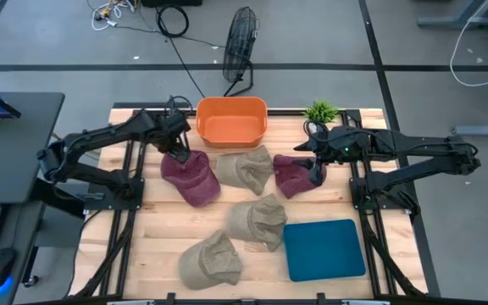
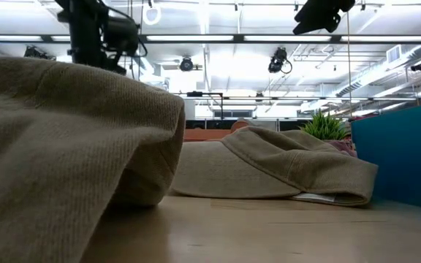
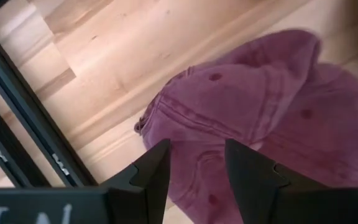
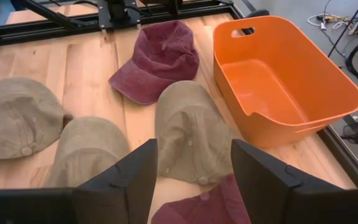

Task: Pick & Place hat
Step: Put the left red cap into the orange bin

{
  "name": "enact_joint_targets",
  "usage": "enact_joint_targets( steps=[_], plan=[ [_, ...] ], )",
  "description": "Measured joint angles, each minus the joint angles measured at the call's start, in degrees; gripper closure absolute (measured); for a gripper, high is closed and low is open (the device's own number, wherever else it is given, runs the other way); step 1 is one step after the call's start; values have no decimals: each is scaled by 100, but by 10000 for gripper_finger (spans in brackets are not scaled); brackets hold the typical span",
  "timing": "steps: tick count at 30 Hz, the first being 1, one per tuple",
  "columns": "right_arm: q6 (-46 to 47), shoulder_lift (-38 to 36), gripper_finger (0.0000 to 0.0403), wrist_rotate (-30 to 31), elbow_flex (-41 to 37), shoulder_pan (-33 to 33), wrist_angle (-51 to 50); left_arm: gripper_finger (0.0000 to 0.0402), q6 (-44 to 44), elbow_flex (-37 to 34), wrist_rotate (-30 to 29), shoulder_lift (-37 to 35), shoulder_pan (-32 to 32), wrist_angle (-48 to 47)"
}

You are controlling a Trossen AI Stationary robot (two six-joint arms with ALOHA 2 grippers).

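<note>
Two maroon hats lie on the wooden table. The larger maroon hat [image 1: 191,178] [image 3: 253,118] [image 4: 157,59] lies left of centre. My left gripper [image 1: 179,152] [image 3: 194,180] is open just over its far-left rim, fingers pointing down. The smaller maroon hat [image 1: 293,176] [image 4: 204,205] lies right of centre. My right gripper [image 1: 316,169] [image 4: 194,180] hangs open above it, a finger on either side, clear of the cloth. The orange bin [image 1: 231,120] [image 4: 278,74] stands at the far edge between the arms. My left gripper stands open, pointing down, over the larger maroon hat's rim [image 3: 160,115]. The fingertips [image 3: 154,168] overlap the cloth in the left wrist view. Whether they touch it, I cannot tell.
Three tan hats lie near the centre: one [image 1: 244,168] [image 4: 191,130] between the maroon hats, one [image 1: 257,220] [image 2: 269,172] nearer, one [image 1: 212,258] [image 2: 64,146] at the near edge. A teal tray [image 1: 324,248] lies near right. A small plant [image 1: 321,111] stands beside the bin.
</note>
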Motion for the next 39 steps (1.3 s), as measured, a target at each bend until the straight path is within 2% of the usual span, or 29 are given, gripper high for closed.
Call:
enact_joint_targets(
  steps=[8,17,20,24,26,31,34,39],
  plan=[
    [145,0,193,0,0,0,-26,244,347,-308,85,635,204,99],
    [145,0,193,0,0,0,-26,249,517,-703,237,985,574,828],
    [145,0,193,0,0,0,-26,283,523,-734,254,1080,667,812],
    [145,0,193,0,0,0,-25,372,688,-735,255,1146,727,890],
    [145,0,193,0,0,0,-24,391,800,-736,264,1141,727,902],
    [152,0,193,-1,0,1,-22,396,701,-599,271,1079,640,542],
    [175,0,193,-2,0,0,-21,390,997,-299,262,1023,563,143],
    [196,0,193,0,0,0,-19,332,1893,60,-88,1012,586,52]
  ],
)
